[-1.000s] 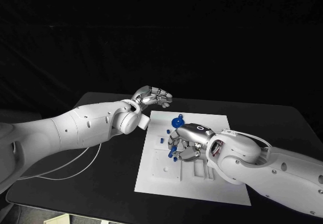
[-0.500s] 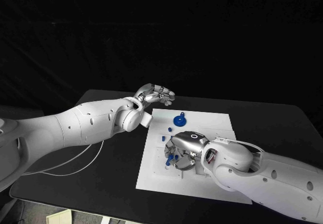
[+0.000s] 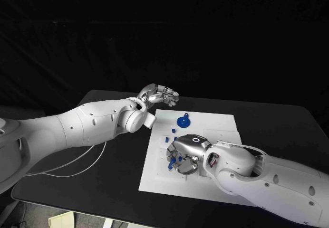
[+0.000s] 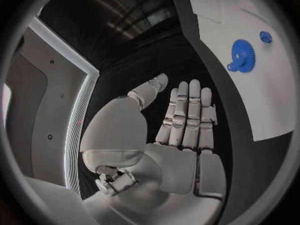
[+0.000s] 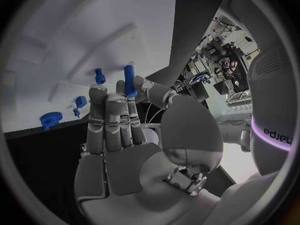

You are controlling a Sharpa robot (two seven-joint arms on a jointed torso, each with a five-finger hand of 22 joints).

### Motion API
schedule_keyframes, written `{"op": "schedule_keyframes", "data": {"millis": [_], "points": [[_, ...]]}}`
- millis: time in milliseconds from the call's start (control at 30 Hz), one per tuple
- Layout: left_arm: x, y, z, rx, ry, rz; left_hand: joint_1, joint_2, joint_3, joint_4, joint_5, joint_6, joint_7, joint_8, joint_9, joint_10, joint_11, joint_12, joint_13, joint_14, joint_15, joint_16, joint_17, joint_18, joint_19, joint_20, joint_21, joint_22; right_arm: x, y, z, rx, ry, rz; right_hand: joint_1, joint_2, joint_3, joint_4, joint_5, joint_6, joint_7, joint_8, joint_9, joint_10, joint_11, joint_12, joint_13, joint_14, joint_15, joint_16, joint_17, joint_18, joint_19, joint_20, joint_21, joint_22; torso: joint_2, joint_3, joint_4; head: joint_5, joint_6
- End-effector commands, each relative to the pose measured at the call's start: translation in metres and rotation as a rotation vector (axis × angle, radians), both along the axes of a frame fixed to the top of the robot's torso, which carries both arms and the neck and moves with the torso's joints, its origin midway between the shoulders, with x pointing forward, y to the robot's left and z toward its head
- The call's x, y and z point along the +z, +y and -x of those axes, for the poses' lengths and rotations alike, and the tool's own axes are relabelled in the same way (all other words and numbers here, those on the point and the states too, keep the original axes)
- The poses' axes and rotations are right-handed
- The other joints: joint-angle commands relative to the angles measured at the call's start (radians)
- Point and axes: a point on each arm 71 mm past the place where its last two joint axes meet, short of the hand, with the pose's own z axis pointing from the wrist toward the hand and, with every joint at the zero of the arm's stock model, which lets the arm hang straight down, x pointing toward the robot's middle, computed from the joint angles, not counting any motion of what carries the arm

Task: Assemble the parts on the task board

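The white task board (image 3: 212, 126) lies in the middle of the black table. My right hand (image 3: 184, 154) hovers low over the board's left-middle part and pinches a blue peg (image 5: 129, 80) between thumb and a finger, the other fingers bent. The peg's blue shows under the hand (image 3: 171, 164). A second blue peg (image 5: 100, 76) stands on the board just beyond the fingertips. A blue gear (image 3: 182, 122) lies at the board's far side, also seen as the gear (image 4: 244, 55). My left hand (image 3: 159, 95) hangs beyond the board's far left corner, fingers extended, holding nothing (image 4: 184, 120).
Small blue parts (image 3: 166, 140) sit near the board's left edge, close to my right hand. A smaller blue piece (image 4: 265, 36) lies beside the gear. A white cable (image 3: 75, 168) curls on the table at the left. Recessed slots mark the board (image 3: 206, 173) under my right forearm.
My right hand has drawn a little nearer along the board with the blue peg, lowering toward the surface. The left hand has hardly moved.
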Motion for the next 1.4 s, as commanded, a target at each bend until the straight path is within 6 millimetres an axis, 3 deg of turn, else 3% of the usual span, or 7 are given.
{"op": "schedule_keyframes", "data": {"millis": [33, 1400], "points": [[0.001, -0.0025, 0.0003, -0.017, -0.001, 0.011, -0.002, 0.001, -0.003, 0.001, 0.003, -0.008, 0.002, 0.003, -0.001, -0.005, 0.001, -0.002, -0.001, 0.005, 0.003, -0.004, 0.002, 0.012, -0.004, 0.006, -0.006, 0.001, -0.0041, 0.0003, 0.002, 0.02, -0.01, 0.025, -0.001, 0.007, 0.001, -0.007, 0.005, 0.009, 0.001, 0.004, 0.0, 0.026, -0.001, 0.004, -0.001, -0.007, -0.009, 0.005, -0.002, 0.046, -0.001, -0.004, 0.005, 0.017, 0.0, -0.0007, 0.0002, 0.0, -0.001], [0.0008, -0.001, 0.0001, -0.015, 0.001, 0.01, -0.002, 0.001, -0.004, 0.001, 0.003, -0.009, 0.002, 0.003, -0.002, -0.006, 0.001, -0.002, -0.002, 0.005, 0.003, -0.008, 0.006, 0.012, -0.004, 0.006, -0.008, 0.002, -0.0129, 0.0001, 0.0059, 0.044, 0.005, 0.08, -0.004, 0.011, 0.001, -0.014, 0.005, 0.009, 0.001, 0.003, 0.003, 0.026, -0.001, 0.004, 0.005, -0.007, -0.009, 0.007, -0.006, 0.046, -0.001, -0.003, 0.006, 0.017, 0.0, -0.001, -0.0001, 0.006, -0.009]]}}
